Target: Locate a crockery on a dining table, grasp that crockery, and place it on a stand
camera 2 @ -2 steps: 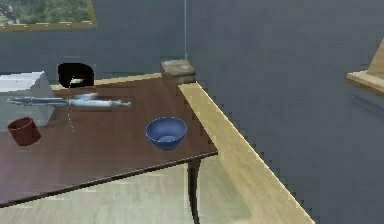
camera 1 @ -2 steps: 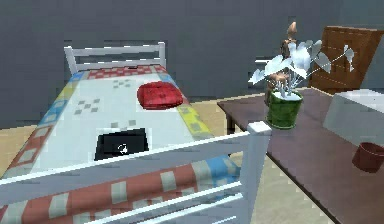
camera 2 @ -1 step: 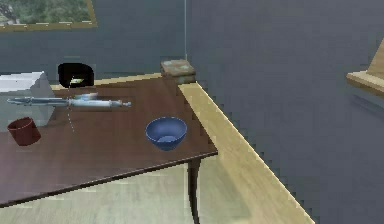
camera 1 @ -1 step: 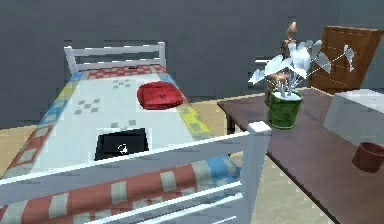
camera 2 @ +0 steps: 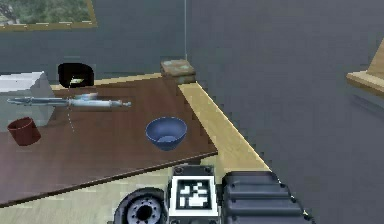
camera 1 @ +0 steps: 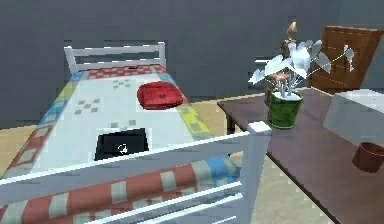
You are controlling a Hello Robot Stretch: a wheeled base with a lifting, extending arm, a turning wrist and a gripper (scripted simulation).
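Blue bowl [camera 2: 166, 131] waiting on dining table [camera 2: 100, 150], at eleven o'clock from gripper [camera 2: 140, 210].
Likely light, stiff, breakable; best taken at rim. Gripper's load: cannot tell.

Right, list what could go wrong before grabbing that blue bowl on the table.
1. The blue bowl sits close to an edge of the table, so a sideways nudge could well push it off.
2. The reddish cup and the long grey things lie on the same top, so a wide reach might knock them.
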